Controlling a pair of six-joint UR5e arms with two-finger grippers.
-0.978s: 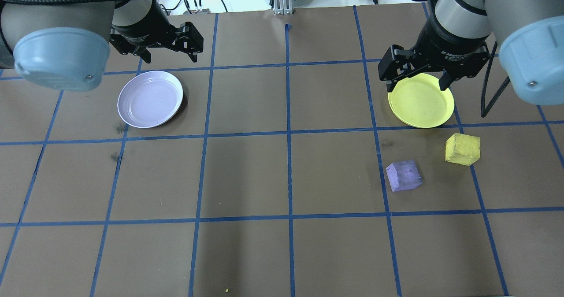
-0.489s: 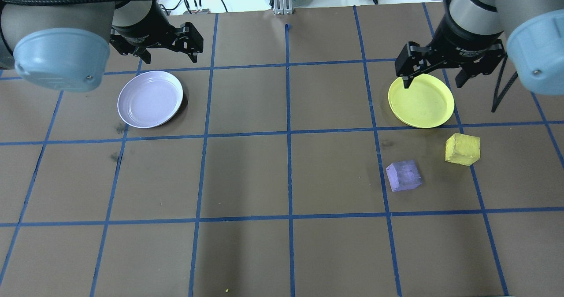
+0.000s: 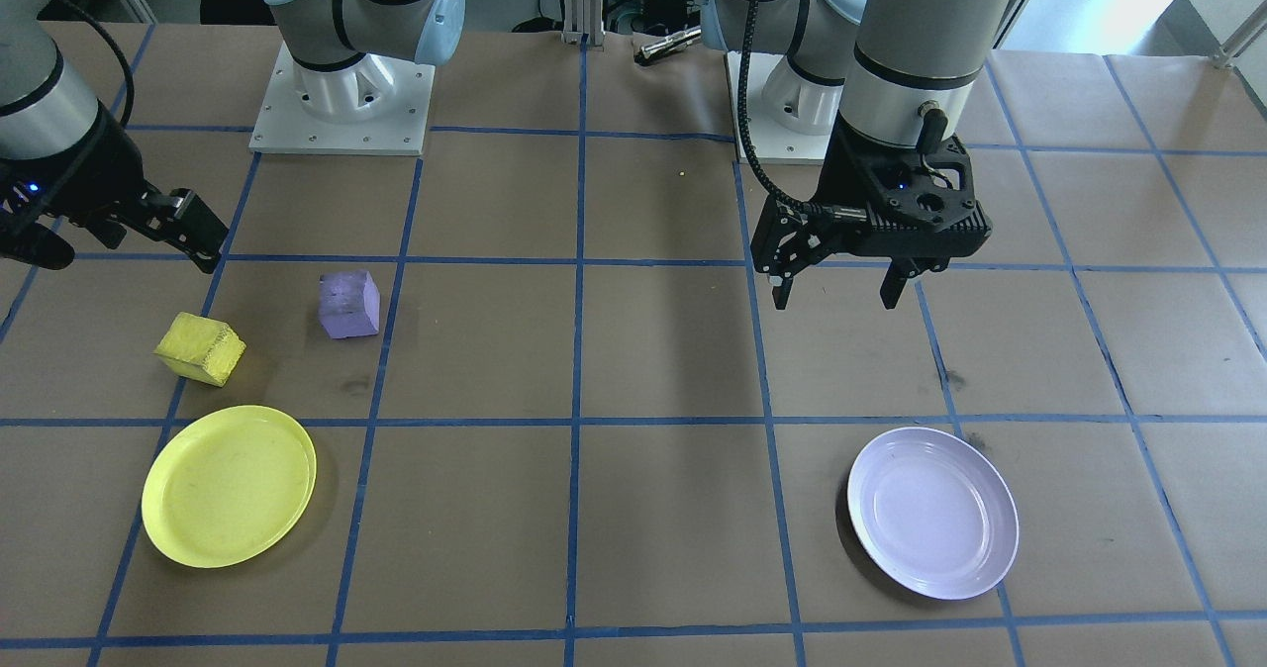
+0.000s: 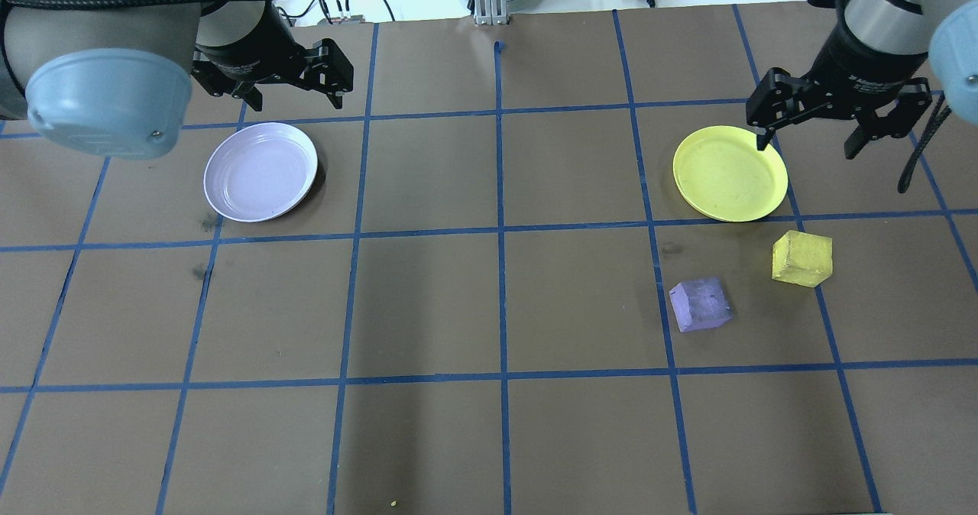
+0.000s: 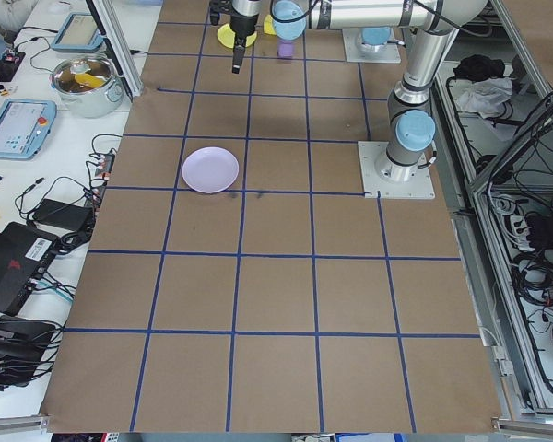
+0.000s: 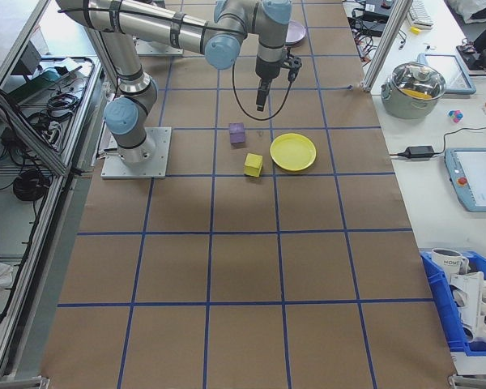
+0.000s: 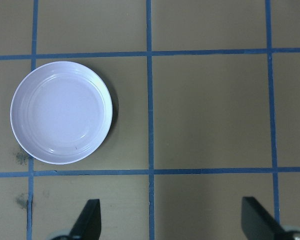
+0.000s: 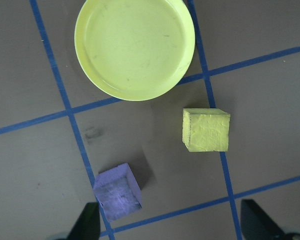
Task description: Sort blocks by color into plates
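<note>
Left end effector [image 4: 293, 95] – fingers spread wide, holding nothing, above the surface [image 4: 489, 309] beside the lavender plate [image 4: 260, 171]; right end effector [image 4: 806, 140] – also spread wide and empty, beside the yellow plate [image 4: 730, 173]; yellow block [image 4: 801, 258] and purple block [image 4: 700, 304] rest on the surface near the yellow plate, outside both plates.

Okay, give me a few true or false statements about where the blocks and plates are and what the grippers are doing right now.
1. The yellow block lies in the yellow plate. False: it sits on the table beside it.
2. The lavender plate holds nothing. True.
3. The right gripper grips the purple block. False: it is open and empty.
4. Both blocks lie on the yellow plate's side of the table. True.
5. The left gripper is open. True.
</note>
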